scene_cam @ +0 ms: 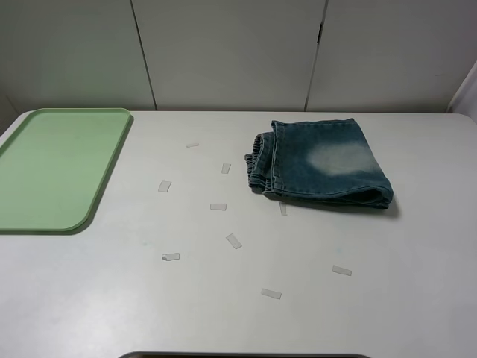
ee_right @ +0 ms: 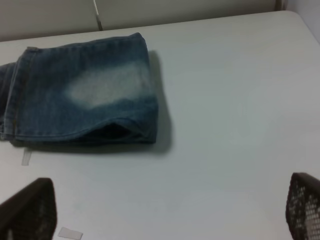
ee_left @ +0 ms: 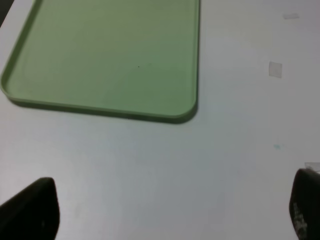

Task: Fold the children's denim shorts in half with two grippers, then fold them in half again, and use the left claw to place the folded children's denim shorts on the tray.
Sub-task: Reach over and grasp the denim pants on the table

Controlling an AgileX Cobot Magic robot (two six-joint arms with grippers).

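The children's denim shorts [scene_cam: 320, 164] lie folded into a compact bundle on the white table, right of centre, with the gathered waistband to the left and a whitish worn patch on top. They also show in the right wrist view [ee_right: 85, 97]. The pale green tray [scene_cam: 56, 168] lies at the far left with nothing on it, and it also shows in the left wrist view [ee_left: 100, 111]. Neither arm shows in the exterior high view. My left gripper [ee_left: 170, 210] is open over bare table near the tray's corner. My right gripper [ee_right: 170, 210] is open, short of the shorts.
Several small clear tape strips [scene_cam: 218, 206] are scattered on the table between the tray and the shorts and toward the front. A few tape strips show in the left wrist view. A pale panelled wall [scene_cam: 231, 52] stands behind the table.
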